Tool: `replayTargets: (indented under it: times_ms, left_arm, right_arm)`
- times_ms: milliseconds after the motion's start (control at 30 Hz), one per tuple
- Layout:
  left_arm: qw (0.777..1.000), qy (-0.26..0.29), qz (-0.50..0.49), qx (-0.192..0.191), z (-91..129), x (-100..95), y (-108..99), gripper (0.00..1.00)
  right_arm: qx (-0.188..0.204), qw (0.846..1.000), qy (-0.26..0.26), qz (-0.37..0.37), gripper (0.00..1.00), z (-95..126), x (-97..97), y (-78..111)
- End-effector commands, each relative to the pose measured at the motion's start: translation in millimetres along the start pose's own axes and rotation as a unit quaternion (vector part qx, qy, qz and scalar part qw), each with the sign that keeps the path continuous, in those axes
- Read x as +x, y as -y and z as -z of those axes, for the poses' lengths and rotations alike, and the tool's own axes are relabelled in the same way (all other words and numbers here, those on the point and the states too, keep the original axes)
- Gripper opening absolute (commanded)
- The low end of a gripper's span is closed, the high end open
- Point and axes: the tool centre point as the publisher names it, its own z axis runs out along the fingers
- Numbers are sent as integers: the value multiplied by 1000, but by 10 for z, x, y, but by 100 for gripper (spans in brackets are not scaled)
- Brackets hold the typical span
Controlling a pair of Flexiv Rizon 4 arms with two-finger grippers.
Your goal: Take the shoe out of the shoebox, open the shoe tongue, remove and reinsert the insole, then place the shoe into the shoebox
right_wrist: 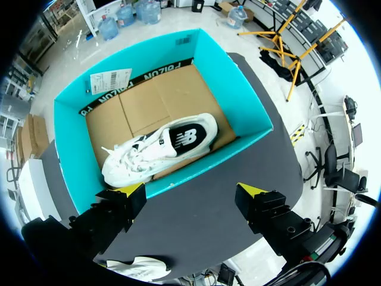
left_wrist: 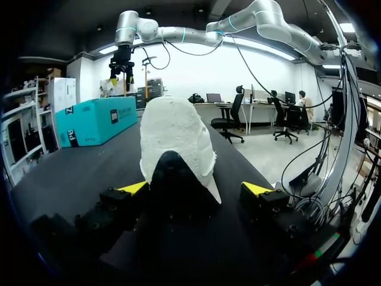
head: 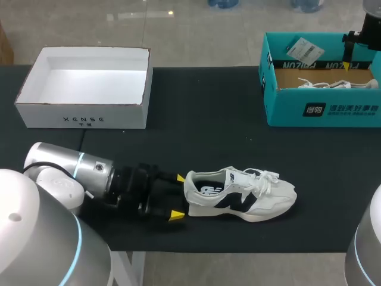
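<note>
A white shoe with a dark side mark (head: 244, 196) lies on its sole near the table's front edge, toe to the right. My left gripper (head: 178, 196) is open at its heel, one yellow tip on each side. The left wrist view shows the heel (left_wrist: 175, 128) between the spread fingers of the left gripper (left_wrist: 195, 188), with a gap on one side. A second white shoe (right_wrist: 161, 146) lies inside the teal shoebox (head: 321, 116) at the back right. My right gripper (head: 346, 51) hangs open above that box, with nothing between its fingers (right_wrist: 131, 190).
An open white box (head: 83, 113) stands at the back left. The black tabletop (head: 202, 119) stretches between the two boxes. The front table edge runs just under the shoe on the table.
</note>
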Motion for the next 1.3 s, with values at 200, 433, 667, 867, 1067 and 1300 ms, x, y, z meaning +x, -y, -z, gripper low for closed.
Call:
replayTargets:
  times_ms: [200,433,667,867,1067,1300]
  left_arm:
    - [1000,0,-5,-5,-155,-53,16,100]
    - [1000,6,-6,-12,-105,-183,-19,100]
    - [1000,13,-8,-16,-69,-286,-29,100]
    - [1000,2,-7,-15,-147,-236,-34,100]
    - [1000,-4,-2,-13,-205,-191,-46,100]
    - [1000,-6,5,-8,-262,-182,-33,100]
  right_arm:
    - [-1,1000,0,0,100,-3,-5,10]
    - [-1,1000,0,0,100,-3,-5,10]
    - [-1,1000,0,0,100,-3,-5,10]
    - [-1,1000,0,0,100,-3,-5,10]
    - [-1,1000,0,0,100,-3,-5,10]
    - [-1,1000,0,0,100,-3,-5,10]
